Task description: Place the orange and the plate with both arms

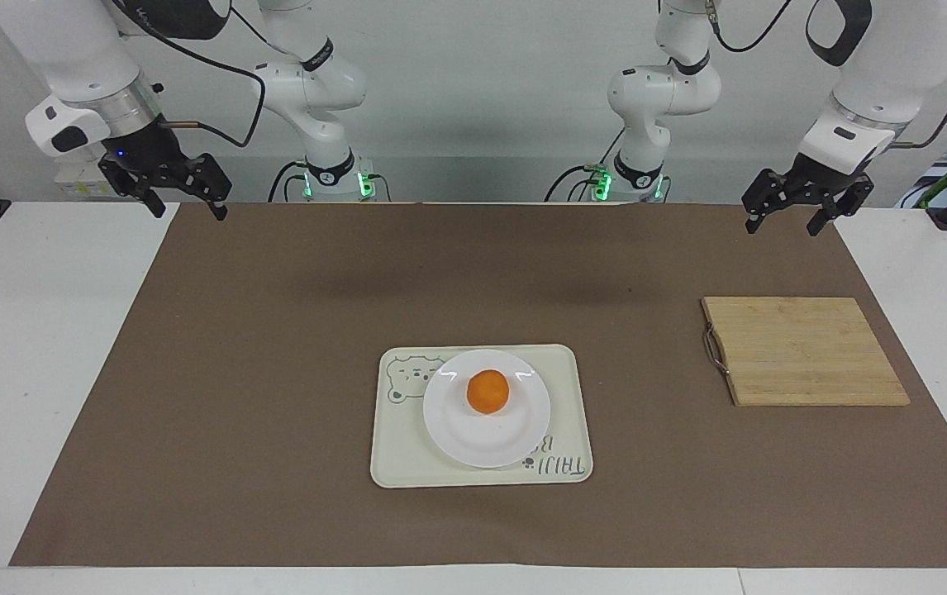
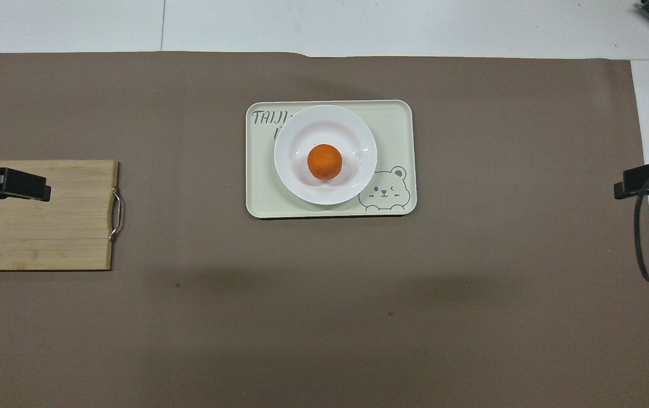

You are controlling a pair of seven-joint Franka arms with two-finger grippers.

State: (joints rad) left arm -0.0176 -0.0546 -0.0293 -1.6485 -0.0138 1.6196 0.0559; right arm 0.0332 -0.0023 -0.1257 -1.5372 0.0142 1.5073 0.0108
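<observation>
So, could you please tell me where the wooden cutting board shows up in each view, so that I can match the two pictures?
Facing view: the cutting board lies at the right of the picture, at mid height, its metal handle turned toward the tray.
Overhead view: the cutting board lies at the left edge, at mid height, partly cut off.
Shared landmark: the orange on the plate, which sits on the tray.

Plate (image 2: 347,127) hides part of tray (image 2: 398,130) lettering; cutting board (image 2: 35,226) and both grippers cut off by overhead pic edges.
</observation>
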